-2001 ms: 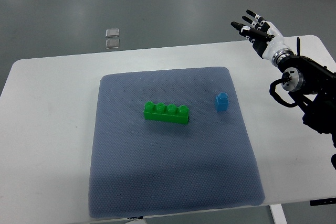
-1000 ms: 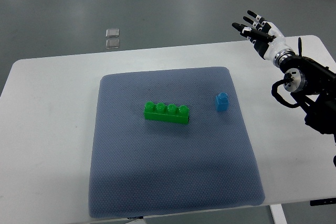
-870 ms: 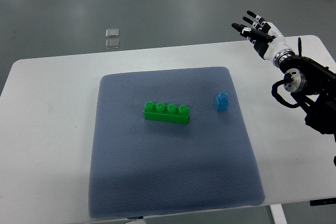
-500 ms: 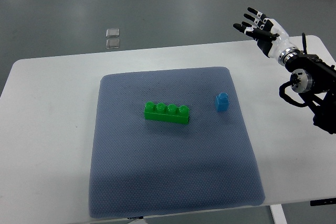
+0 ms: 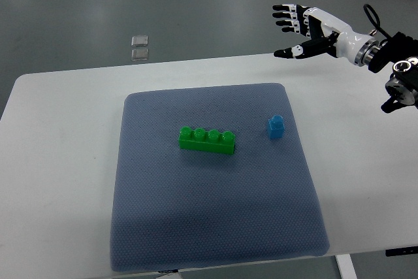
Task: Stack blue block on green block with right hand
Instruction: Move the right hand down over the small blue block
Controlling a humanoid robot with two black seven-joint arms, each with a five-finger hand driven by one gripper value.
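We're holding our right hand (image 5: 312, 27) above the table's (image 5: 59, 129) far edge, fingers spreading empty, blue block (image 5: 275, 127) sitting beside green block (image 5: 207, 140).

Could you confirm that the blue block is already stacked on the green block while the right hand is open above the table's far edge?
Not quite: the top view shows the blue block on the mat, right of the green block, apart. The right hand is indeed open there.
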